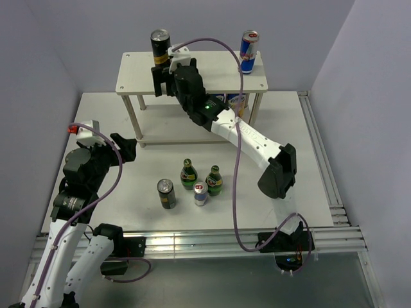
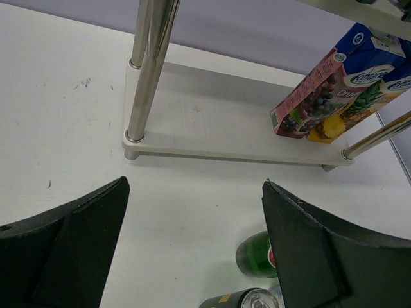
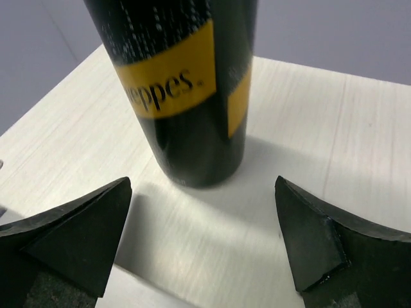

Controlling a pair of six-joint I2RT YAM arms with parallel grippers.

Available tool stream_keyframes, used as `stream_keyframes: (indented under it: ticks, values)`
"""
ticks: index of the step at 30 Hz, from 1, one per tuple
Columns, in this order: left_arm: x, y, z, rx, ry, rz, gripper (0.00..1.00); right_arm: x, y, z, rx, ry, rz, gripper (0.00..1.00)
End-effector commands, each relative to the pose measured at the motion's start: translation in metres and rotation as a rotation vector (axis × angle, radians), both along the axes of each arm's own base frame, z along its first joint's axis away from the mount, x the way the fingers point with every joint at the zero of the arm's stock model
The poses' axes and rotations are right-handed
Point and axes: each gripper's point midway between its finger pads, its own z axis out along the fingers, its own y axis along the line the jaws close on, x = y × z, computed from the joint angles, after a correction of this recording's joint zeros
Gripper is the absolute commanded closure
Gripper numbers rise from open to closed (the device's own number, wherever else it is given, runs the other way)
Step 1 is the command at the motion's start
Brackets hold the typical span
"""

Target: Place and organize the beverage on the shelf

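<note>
Currently on top board: a black can with a yellow band (image 1: 160, 43) is seen standing upright near the left rear corner; a blue-and-silver can (image 1: 249, 52) is set upright near the right rear corner, well apart from it.
Shelf (image 1: 212, 70): two pale wood boards on thin metal posts, placed at the far side of the table (image 1: 308, 167).
Lower board (image 2: 212, 122): two fruit-juice cartons are seen at its right end, upright; the rest of this tier is hidden in the top view.
Beverages on the table: a second black can (image 1: 166, 194), two green bottles (image 1: 188, 174) (image 1: 214, 180) and a small blue-and-silver can (image 1: 201, 193) are grouped close together in front of the shelf, all upright.
Right gripper (image 1: 162, 77): reached over the top board, just in front of the black can with a yellow band.
Right jaws: spread wide; in the wrist view the can (image 3: 186, 96) stands beyond the two fingers, touched by neither, resting on the board (image 3: 302, 128).
Left gripper (image 1: 125, 149): held high over the left part of the table, aimed toward the shelf posts.
Left jaws: open, nothing held; only bare table is seen between them, with a green bottle (image 2: 255, 255) and a can top (image 2: 244, 300) near the right finger.
</note>
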Motion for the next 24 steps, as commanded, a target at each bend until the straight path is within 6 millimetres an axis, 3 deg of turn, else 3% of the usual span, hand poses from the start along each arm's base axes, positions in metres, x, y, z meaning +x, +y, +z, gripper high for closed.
stream_keyframes:
  ticks: [1, 5, 7, 9, 10, 11, 12, 13, 14, 15, 16, 17, 18, 19, 20, 21, 22, 24]
  values:
    - [0.001, 0.002, 0.012, -0.004, -0.034, 0.009, 0.09, -0.024, -0.011, 0.009, 0.011, 0.021, 0.008, 0.0]
    - [0.002, 0.005, 0.011, -0.001, -0.031, 0.025, 0.09, -0.045, -0.017, 0.021, 0.024, 0.015, 0.015, 0.0]
    - [0.002, 0.007, 0.011, 0.0, -0.031, 0.036, 0.09, -0.057, -0.018, 0.015, 0.006, 0.025, 0.017, 0.0]
    - [0.001, 0.008, 0.013, -0.001, -0.037, 0.038, 0.1, -0.072, -0.026, 0.027, 0.02, 0.011, 0.011, 0.0]
    - [0.0, 0.007, 0.016, -0.001, -0.043, 0.033, 0.1, -0.081, -0.027, 0.016, 0.0, 0.025, -0.003, 0.0]
    - [-0.002, 0.007, 0.017, -0.003, -0.043, 0.031, 0.11, -0.095, -0.037, 0.033, 0.028, 0.005, -0.004, 0.0]
    - [-0.004, 0.007, 0.018, -0.007, -0.044, 0.034, 0.11, -0.104, -0.041, 0.018, 0.008, 0.027, -0.01, 0.0]
    - [-0.005, 0.006, 0.019, -0.009, -0.041, 0.028, 0.11, -0.118, -0.045, 0.017, 0.011, 0.027, -0.025, 0.0]
    - [-0.007, 0.002, 0.025, -0.012, -0.043, 0.008, 0.1, -0.135, -0.06, 0.037, 0.056, 0.006, -0.024, 0.0]
    - [-0.01, -0.002, 0.021, -0.015, -0.01, -0.013, 0.11, -0.146, -0.067, 0.037, 0.076, 0.009, -0.027, 0.0]
    - [-0.014, -0.011, 0.029, -0.031, -0.01, -0.053, 0.11, -0.157, -0.072, 0.015, 0.049, 0.034, -0.031, 0.0]
    - [-0.015, -0.017, 0.028, -0.039, 0.013, -0.077, 0.11, -0.18, -0.087, 0.031, 0.101, 0.013, -0.03, 0.0]
    - [-0.02, -0.02, 0.024, -0.063, 0.05, -0.084, 0.12, -0.19, -0.092, 0.01, 0.099, 0.045, -0.028, 0.0]
    - [-0.026, -0.031, 0.029, -0.084, 0.055, -0.131, 0.01, -0.201, -0.097, 0.008, 0.117, 0.053, -0.019, 0.0]
    - [-0.032, -0.036, 0.028, -0.103, 0.07, -0.146, 0.01, -0.218, -0.111, 0.019, 0.187, 0.055, -0.008, 0.0]
    - [-0.038, -0.04, 0.029, -0.138, 0.087, -0.157, 0.01, -0.226, -0.116, 0.0, 0.173, 0.079, -0.006, 0.0]
    - [-0.044, -0.04, 0.023, -0.137, 0.117, -0.145, 0.01, -0.236, -0.129, 0.006, 0.213, 0.077, -0.003, 0.0]
    - [-0.053, -0.04, 0.019, -0.163, 0.137, -0.139, 0.01, -0.25, -0.141, -0.014, 0.206, 0.115, -0.019, 0.0]
